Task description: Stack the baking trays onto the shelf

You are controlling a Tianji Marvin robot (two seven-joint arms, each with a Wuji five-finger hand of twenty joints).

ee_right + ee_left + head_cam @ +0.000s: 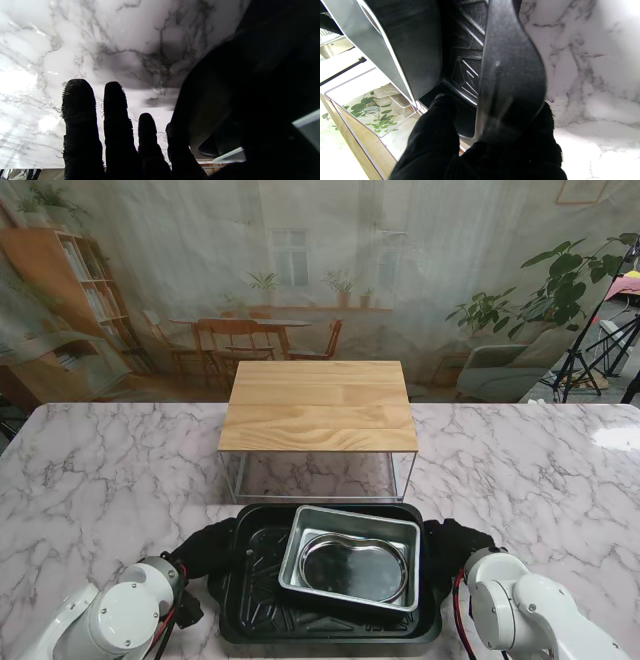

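black tray [262, 600]: a wide, dark, ribbed baking tray on the marble table [100, 480], just nearer to us than the shelf [318, 405]. we judge it stiff metal with some weight, and smooth enough to slide.
silver tray [350, 555]: sits skewed inside the black tray, loose as far as we can tell. we expect it to be light, slick, and prone to shifting if the lower tray tips.
shelf: a wooden top on a thin wire frame, bare and well within reach.
left hand [207, 548]: gloved, still part open around the black tray's left end handle. the wrist view shows the thumb [440, 125] over the rim and the palm beneath the handle.
right hand [460, 540]: at the tray's right handle, with its fingers [77, 100] stretched out under it. we cannot tell whether it has closed on it.
where to hold: both end handles together, kept level so the stack lifts as one.
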